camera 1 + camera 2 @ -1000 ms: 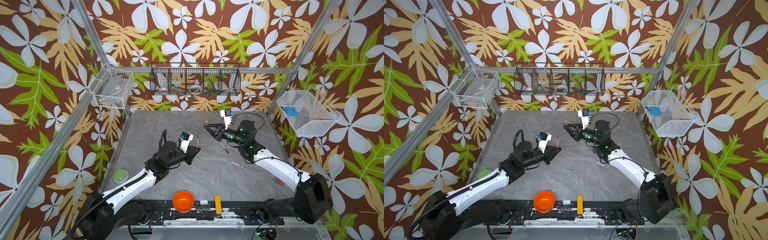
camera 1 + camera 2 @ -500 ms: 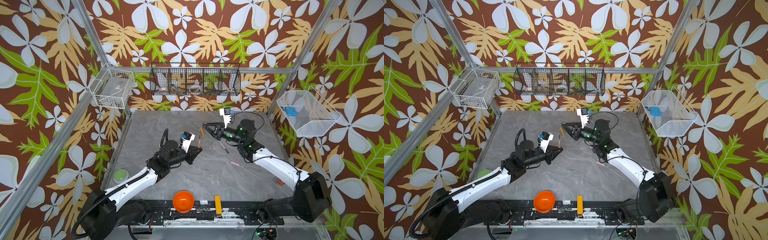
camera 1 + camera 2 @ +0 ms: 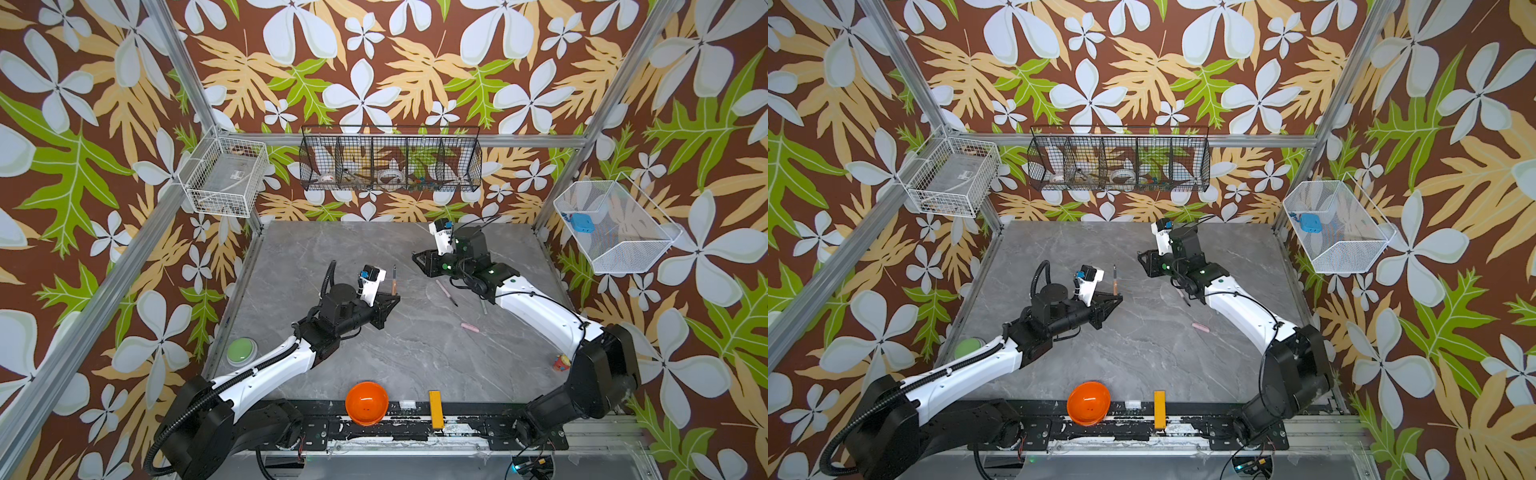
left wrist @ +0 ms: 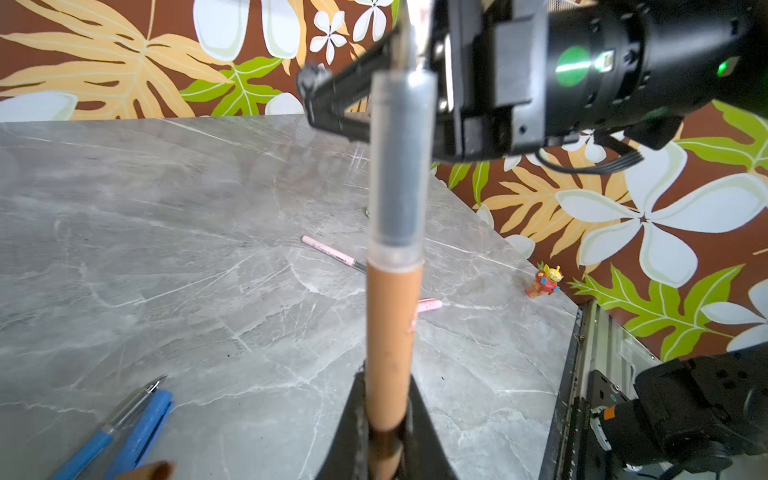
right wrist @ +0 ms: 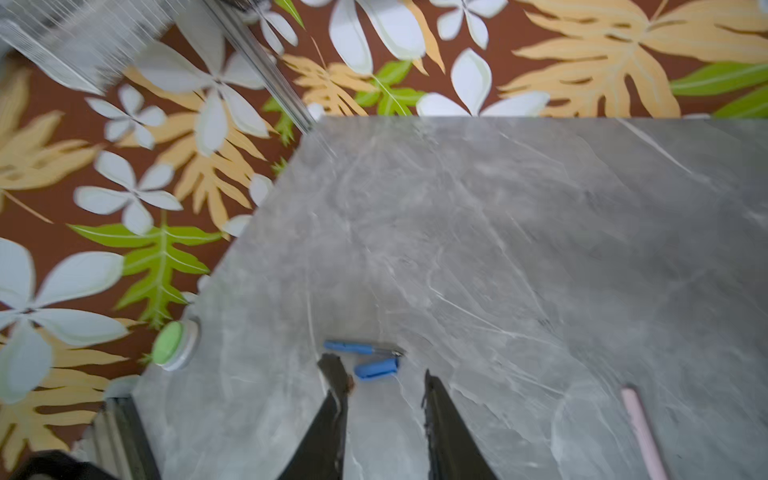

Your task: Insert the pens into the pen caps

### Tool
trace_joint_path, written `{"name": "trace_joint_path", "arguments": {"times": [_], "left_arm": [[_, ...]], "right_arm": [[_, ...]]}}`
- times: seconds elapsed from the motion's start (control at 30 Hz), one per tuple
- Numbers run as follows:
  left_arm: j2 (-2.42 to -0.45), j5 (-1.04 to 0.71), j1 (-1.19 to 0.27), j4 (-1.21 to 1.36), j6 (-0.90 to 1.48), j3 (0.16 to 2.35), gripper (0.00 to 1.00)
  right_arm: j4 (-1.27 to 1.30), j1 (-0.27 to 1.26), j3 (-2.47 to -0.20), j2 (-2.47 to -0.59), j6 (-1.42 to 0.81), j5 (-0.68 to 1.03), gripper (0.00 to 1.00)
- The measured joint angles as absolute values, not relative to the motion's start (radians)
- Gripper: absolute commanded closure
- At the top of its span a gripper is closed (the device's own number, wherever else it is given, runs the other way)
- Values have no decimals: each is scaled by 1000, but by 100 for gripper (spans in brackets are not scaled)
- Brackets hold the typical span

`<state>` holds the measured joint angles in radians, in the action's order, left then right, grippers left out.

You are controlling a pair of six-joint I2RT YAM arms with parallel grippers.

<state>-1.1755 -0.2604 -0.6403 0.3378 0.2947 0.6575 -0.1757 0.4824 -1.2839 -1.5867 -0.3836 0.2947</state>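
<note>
Well, the brown pen (image 4: 392,340) stands upright above the middle of the grey table (image 3: 415,353): tan barrel, clear grey grip, thin tip on top. The left gripper (image 3: 394,296) is clamped tight on its lower end. Nearby, the right gripper (image 3: 419,261) hangs with jaws parted, holding nothing.

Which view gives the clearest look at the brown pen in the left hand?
The left wrist view: the brown pen fills the frame, its barrel clamped in the left hand, its clear grey grip section uncapped. Both top views show only a thin sliver; the right wrist view misses it.
</note>
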Motion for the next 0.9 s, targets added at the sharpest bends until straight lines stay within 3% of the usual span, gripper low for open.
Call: {"name": "trace_joint_path", "arguments": {"times": [0.43,0.9], "left_arm": [[-1010,-92,-532,156,313,715,100],[-851,4,-439,-45,314,701,100]], "right_arm": [[-411,625,-1343,-1777,-251,227,52],[-416,741,-1848,-2263,-255,221,45]]}}
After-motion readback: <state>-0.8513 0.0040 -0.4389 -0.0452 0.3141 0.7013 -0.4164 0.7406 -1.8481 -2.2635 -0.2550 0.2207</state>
